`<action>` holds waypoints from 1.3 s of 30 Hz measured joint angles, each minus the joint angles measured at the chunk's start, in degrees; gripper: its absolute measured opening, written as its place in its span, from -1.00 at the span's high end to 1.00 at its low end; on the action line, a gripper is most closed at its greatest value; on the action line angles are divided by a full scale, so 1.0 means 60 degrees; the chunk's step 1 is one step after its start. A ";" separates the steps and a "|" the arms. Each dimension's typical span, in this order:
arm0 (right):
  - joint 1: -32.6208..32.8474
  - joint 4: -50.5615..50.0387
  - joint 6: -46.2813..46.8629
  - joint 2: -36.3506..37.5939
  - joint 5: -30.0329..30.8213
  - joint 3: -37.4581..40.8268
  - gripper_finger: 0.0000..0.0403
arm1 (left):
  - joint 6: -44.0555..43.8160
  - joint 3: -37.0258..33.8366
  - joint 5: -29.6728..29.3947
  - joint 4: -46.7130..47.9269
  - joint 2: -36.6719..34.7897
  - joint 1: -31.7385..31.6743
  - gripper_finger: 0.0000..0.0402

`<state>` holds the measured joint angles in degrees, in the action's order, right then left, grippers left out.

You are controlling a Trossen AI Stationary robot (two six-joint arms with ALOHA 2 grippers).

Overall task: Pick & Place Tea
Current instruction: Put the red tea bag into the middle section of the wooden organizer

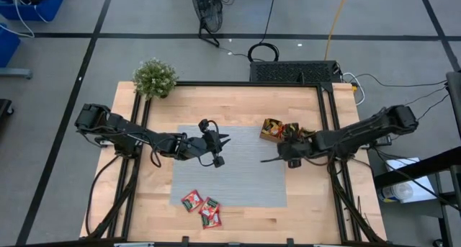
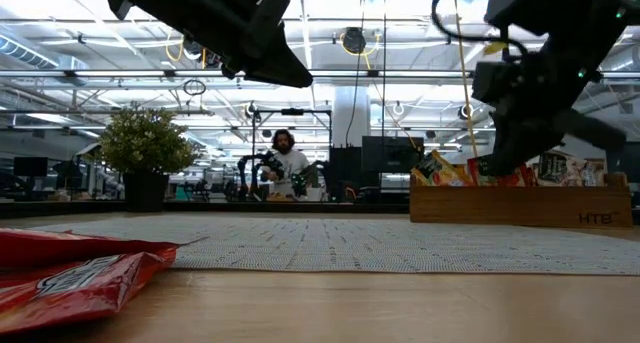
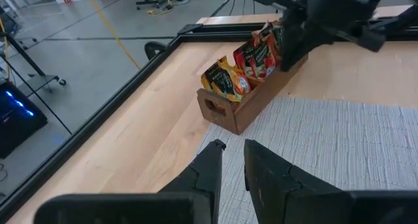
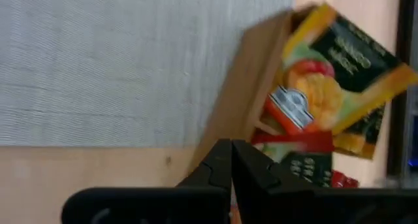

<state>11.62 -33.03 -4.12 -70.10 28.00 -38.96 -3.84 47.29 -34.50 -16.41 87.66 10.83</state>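
Several tea sachets [image 3: 245, 67], red and orange-yellow, stand on edge in a brown wooden tray [image 1: 277, 130] at the grey mat's far right corner. Three red sachets [image 1: 191, 200] [image 1: 210, 212] lie flat at the mat's near edge and show close up in the low view [image 2: 70, 273]. My left gripper [image 3: 233, 147] hovers over the middle of the mat [image 1: 220, 150], pointing toward the tray, its fingers a narrow gap apart and holding nothing. My right gripper [image 4: 232, 145] is shut and hangs just beside the tray's near side [image 1: 268, 160], with nothing visible between its fingers.
A potted plant [image 1: 155, 78] stands at the table's far left corner. The grey mat [image 1: 230, 182] covers the table's middle. Black frame rails [image 1: 328, 117] run along the table's sides. A person [image 2: 287, 163] stands far off in the room behind.
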 joint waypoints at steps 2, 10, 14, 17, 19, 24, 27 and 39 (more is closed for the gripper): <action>-0.0188 -0.0111 0.0001 -0.0130 0.0110 0.0000 1.00 | -0.0006 0.0000 0.0000 0.0028 0.0000 0.0000 0.64; -0.0909 -0.0252 -0.0281 -0.0769 0.0093 -0.0018 1.00 | -0.0208 0.0000 0.0000 0.0266 0.0000 0.0000 0.64; -0.1122 -0.0274 -0.0401 -0.0978 -0.0218 -0.0018 1.00 | -0.0208 0.0000 0.0000 0.0271 0.0000 0.0000 0.64; -0.1185 -0.0288 -0.0418 -0.1068 -0.0275 -0.0029 1.00 | -0.0204 0.0000 0.0000 0.0274 0.0000 0.0000 0.64; -0.1192 -0.0292 -0.0415 -0.1115 -0.0296 -0.0033 1.00 | -0.0205 0.0001 0.0000 0.0271 0.0000 0.0000 0.64; -0.1382 -0.0295 -0.0414 -0.1414 -0.0404 -0.0036 1.00 | -0.0204 0.0000 0.0000 0.0271 0.0000 0.0000 0.64; -0.1606 -0.0316 -0.0416 -0.1568 -0.0745 -0.0044 1.00 | -0.0207 0.0000 0.0000 0.0271 0.0000 0.0000 0.64; -0.1548 -0.0314 -0.0141 -0.1651 0.0981 0.0016 1.00 | -0.0255 0.0000 0.0004 0.0271 0.0000 0.0000 0.64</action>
<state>2.33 -34.92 -4.97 -80.01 33.88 -38.86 -5.37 47.29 -34.48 -14.79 87.66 10.83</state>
